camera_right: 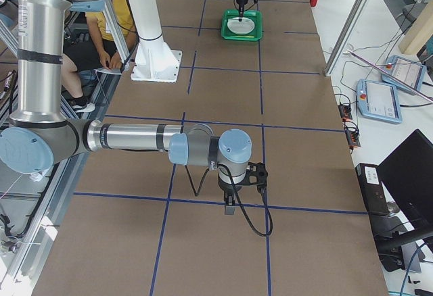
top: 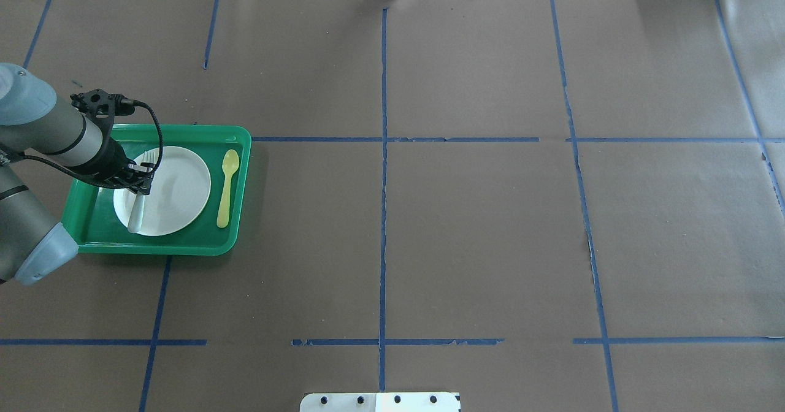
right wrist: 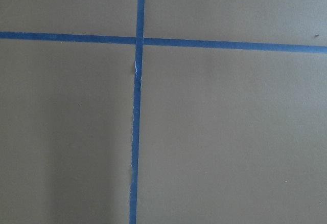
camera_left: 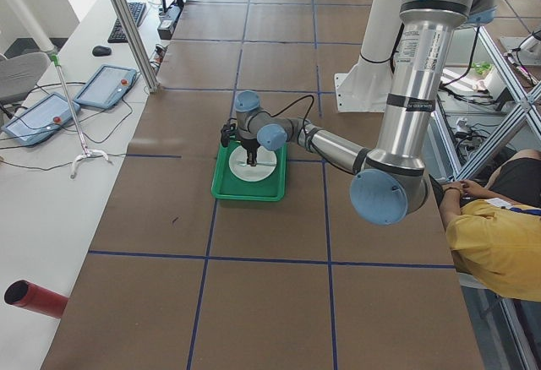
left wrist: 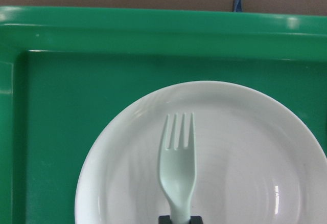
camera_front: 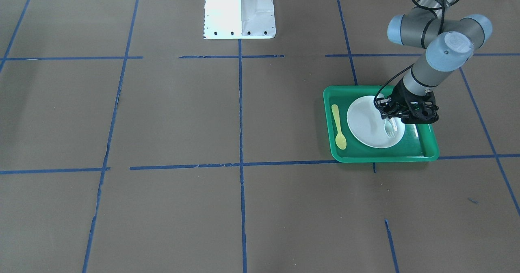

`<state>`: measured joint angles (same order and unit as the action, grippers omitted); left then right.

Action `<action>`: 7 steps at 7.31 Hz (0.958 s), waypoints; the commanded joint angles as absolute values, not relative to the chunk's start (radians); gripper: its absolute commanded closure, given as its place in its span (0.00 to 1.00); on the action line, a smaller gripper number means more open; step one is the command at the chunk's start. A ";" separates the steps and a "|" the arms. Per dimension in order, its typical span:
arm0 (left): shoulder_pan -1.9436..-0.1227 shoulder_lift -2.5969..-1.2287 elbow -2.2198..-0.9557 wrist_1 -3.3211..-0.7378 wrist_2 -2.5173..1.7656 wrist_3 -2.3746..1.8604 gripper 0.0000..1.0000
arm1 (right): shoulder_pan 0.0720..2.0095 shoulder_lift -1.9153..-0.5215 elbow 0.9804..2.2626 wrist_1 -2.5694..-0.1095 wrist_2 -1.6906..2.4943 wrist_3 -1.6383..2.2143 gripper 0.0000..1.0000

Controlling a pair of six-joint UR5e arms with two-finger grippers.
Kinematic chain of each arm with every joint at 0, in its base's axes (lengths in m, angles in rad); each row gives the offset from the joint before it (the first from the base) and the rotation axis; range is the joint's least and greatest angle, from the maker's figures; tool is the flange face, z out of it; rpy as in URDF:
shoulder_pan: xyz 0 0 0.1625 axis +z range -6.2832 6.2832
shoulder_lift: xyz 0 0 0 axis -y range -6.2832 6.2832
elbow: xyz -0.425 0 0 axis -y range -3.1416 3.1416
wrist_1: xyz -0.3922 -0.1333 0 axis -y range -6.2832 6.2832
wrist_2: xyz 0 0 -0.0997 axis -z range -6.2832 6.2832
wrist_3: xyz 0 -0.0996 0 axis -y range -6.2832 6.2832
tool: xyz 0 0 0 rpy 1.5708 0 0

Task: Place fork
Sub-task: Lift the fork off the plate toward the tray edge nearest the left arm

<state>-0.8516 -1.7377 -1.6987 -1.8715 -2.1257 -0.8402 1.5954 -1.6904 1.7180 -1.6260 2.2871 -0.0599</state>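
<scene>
The fork [left wrist: 178,157] is pale whitish plastic and lies lengthwise over the white plate [left wrist: 245,157], tines pointing at the tray's far wall. My left gripper [left wrist: 179,219] is shut on its handle, with dark fingertips on both sides. In the overhead view the left gripper [top: 142,179] is over the plate's [top: 178,185] left part, and the fork's [top: 136,213] handle sticks out toward the robot. The plate sits in a green tray [top: 239,179]. My right gripper [camera_right: 230,208] hangs over bare table far from the tray, and I cannot tell whether it is open or shut.
A yellow spoon [top: 227,182] lies in the tray to the right of the plate. The white robot base [top: 380,401] stands at the table's near edge. Blue tape lines cross the brown table. A seated person [camera_left: 494,235] is beside the table.
</scene>
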 commanded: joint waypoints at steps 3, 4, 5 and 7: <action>-0.933 -1.692 -1.689 -1.871 -2.128 -0.672 1.00 | 1.595 -1.690 1.718 -1.626 2.287 -0.061 0.00; -0.960 -1.692 -1.663 -1.871 -2.129 -0.657 1.00 | 1.595 -1.690 1.718 -1.626 2.287 -0.061 0.00; -0.971 -1.692 -1.652 -1.870 -2.129 -0.673 1.00 | 1.595 -1.690 1.718 -1.626 2.287 -0.060 0.00; -0.966 -1.703 -1.609 -1.876 -2.152 -0.757 1.00 | 1.595 -1.690 1.718 -1.626 2.287 -0.061 0.00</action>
